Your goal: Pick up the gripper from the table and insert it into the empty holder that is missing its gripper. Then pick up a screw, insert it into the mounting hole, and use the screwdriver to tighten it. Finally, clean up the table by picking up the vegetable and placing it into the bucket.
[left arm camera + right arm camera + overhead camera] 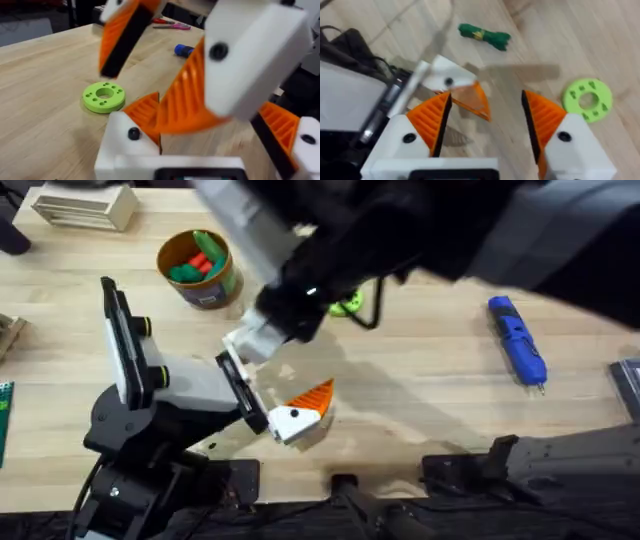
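Observation:
The orange ribbed gripper (pixel 313 394) (pixel 472 100) (pixel 144 111) sits in the white holder (pixel 447 75) (pixel 125 145) at the tip of my left arm, low over the table. A dark round spot shows on the holder's face. My left gripper (pixel 295 410) (pixel 207 102) is open. My right gripper (pixel 485 107) (pixel 155 65) hovers open just above it, with one of its fingers (pixel 187 95) dipping between the left arm's fingers. The green vegetable (pixel 484 35) lies on the wood beyond. The blue screwdriver (pixel 517 340) (pixel 183 49) lies at the right. The bucket (pixel 205 288) stands at the back left.
A lime-green ring (pixel 347 305) (pixel 104 96) (pixel 588 97) lies flat near the middle, partly under the right arm. Red and green toys fill the bucket. Pink-handled scissors (pixel 170 24) lie far back, and a slatted wooden box (pixel 85 207) is at the far left corner.

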